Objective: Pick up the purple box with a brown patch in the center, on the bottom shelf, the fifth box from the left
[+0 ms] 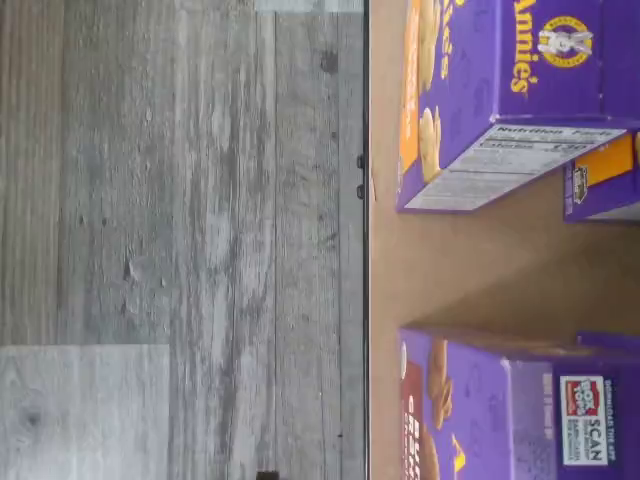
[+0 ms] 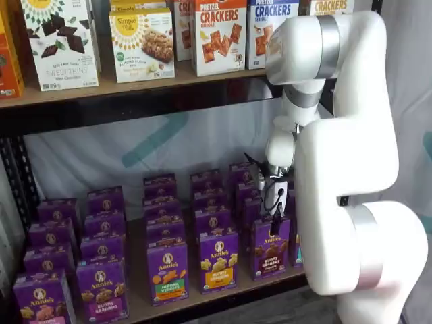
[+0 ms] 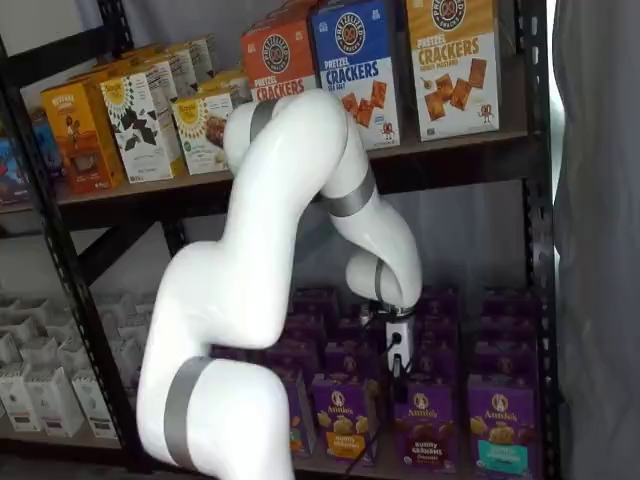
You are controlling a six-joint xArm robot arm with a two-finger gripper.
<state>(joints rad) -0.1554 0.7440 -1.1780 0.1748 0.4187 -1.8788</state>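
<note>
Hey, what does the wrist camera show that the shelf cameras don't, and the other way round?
Only the wrist view shows the grey wood-look floor beside the shelf edge, and a nutrition panel on a purple Annie's box.

Only a shelf view shows the white arm, the gripper above the brown-patch purple box, and the upper shelf's cracker boxes. Whether the fingers are open cannot be told.

Both share the purple Annie's boxes on the tan bottom shelf board.

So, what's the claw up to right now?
Claw low over the front row, grip unclear. Purple box with brown patch on bottom shelf, not lifted. Nothing in the way.
</note>
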